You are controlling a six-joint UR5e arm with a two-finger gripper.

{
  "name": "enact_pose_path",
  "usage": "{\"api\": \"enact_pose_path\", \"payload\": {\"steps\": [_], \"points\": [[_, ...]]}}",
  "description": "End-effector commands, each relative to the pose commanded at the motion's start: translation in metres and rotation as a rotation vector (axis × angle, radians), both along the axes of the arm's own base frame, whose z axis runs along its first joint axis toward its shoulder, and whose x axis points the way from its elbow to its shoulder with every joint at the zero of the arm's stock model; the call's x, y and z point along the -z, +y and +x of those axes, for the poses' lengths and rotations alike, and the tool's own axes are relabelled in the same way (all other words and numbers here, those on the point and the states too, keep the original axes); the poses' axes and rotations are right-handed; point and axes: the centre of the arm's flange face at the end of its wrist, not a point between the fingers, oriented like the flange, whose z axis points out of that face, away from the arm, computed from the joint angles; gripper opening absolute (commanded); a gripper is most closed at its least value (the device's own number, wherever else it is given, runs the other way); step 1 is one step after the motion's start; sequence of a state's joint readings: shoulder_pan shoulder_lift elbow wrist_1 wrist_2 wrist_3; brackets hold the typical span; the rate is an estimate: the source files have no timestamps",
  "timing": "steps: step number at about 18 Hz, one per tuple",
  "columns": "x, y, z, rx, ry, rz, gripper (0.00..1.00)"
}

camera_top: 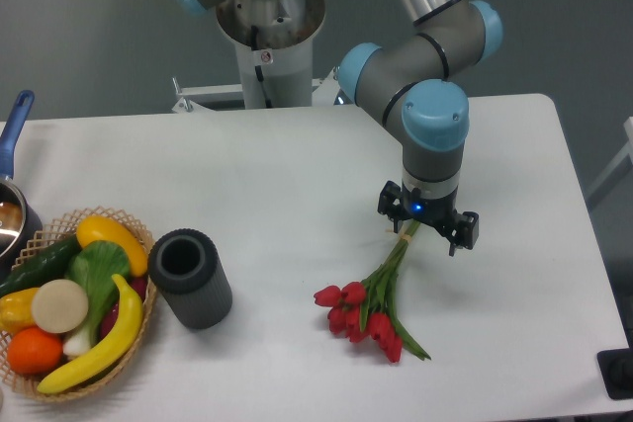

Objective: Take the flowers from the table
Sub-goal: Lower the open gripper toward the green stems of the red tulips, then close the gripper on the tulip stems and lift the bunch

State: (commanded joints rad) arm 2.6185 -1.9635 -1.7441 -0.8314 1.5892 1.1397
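Two-finger gripper (427,227) straddles thin green stems of the red tulip bunch (370,307).
Near the white table's (297,175) right edge; whether it grips, I cannot tell; slim stems could slip.

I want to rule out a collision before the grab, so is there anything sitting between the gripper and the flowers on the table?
Nothing visible. The gripper is right above the stem end of the flowers, whose red buds lie toward the camera. The dark cylinder and the wicker basket sit well off to one side on the table.

no legible text, small sticker on robot base (265,56) (perhaps a warning label)
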Motion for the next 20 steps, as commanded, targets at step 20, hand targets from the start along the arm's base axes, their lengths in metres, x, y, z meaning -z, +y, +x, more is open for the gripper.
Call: {"api": "enact_pose_path", "payload": {"steps": [20], "points": [[0.073, 0.027, 0.031, 0.049, -0.046, -0.018, 1.0]]}}
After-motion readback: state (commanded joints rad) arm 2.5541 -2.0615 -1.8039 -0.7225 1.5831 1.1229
